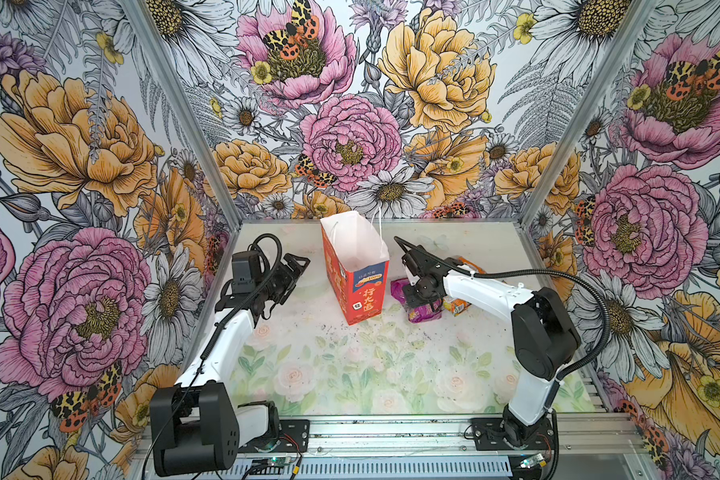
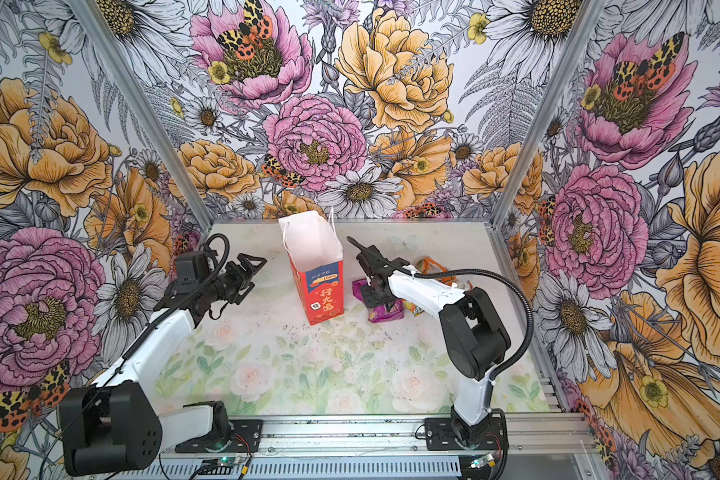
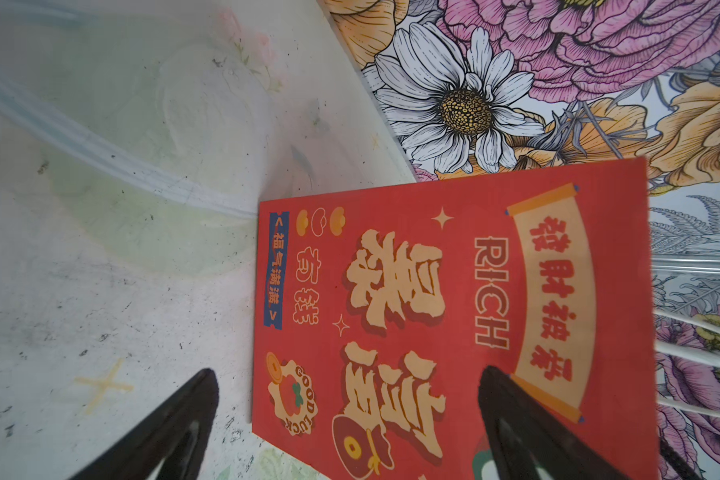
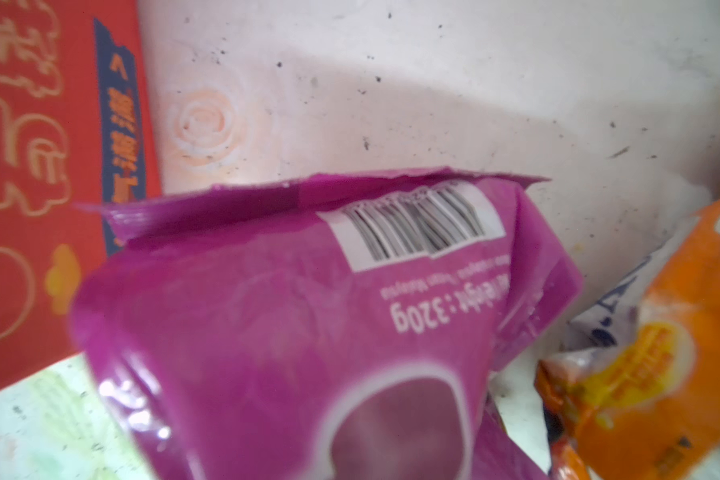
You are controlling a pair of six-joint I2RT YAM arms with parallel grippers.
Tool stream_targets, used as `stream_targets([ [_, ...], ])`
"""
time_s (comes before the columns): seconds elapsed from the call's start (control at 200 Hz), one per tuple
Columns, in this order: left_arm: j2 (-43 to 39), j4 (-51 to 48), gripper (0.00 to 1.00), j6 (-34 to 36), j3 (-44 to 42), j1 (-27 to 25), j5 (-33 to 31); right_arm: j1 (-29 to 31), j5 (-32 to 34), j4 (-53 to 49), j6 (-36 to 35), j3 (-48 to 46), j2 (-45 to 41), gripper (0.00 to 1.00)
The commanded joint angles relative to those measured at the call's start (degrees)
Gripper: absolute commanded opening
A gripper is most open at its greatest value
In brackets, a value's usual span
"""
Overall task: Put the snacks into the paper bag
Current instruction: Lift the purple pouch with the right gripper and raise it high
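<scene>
While the purple packet (image 1: pixel 424 312) lies flat on the table (image 1: pixel 350 365), it sits just to the right of the red paper bag (image 1: pixel 360 286). It is close to the bag, but I cannot tell if they touch.

The packet's long side runs on a slant. One end points back toward the bag. The other end points to the front and the right. In the right wrist view, the end with the bar code (image 4: pixel 412 226) is the end near the bag.

The right gripper (image 1: pixel 420 300) is down on the middle of the packet. Its jaws are hidden, so I cannot tell if they have pinched the packet.

Orange packets (image 1: pixel 458 306) lie just beside the purple one, on the side away from the bag.

The bag stands up straight, and its white mouth opens to the top. From the right gripper, that mouth is up and to the left. I think the packet must go up high first, then over, and drop in with one end down.

The right arm is much nearer to the packet. The left gripper (image 1: pixel 294 266) is on the other side of the bag, well apart from the packet. Its fingers are spread wide and hold nothing. They point at the bag's red side.
</scene>
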Motion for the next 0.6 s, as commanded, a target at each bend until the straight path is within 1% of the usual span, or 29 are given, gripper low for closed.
stream_targets([
  [0.0, -0.5, 3.0, 0.99, -0.9, -0.6, -0.3, 2.5, -0.5, -4.7, 0.6, 0.8, 0.7, -3.4, 0.0],
  [0.32, -0.6, 3.6, 0.99, -1.5, -0.8, -0.1, 2.9, -2.6, -9.1, 0.7, 0.7, -0.1, -7.5, 0.0],
  [0.595, -0.4, 4.1, 0.99, -1.7, -1.0, 0.4, 3.5, -5.0, -16.2, 1.8, 0.7, -0.5, -10.3, 0.0],
])
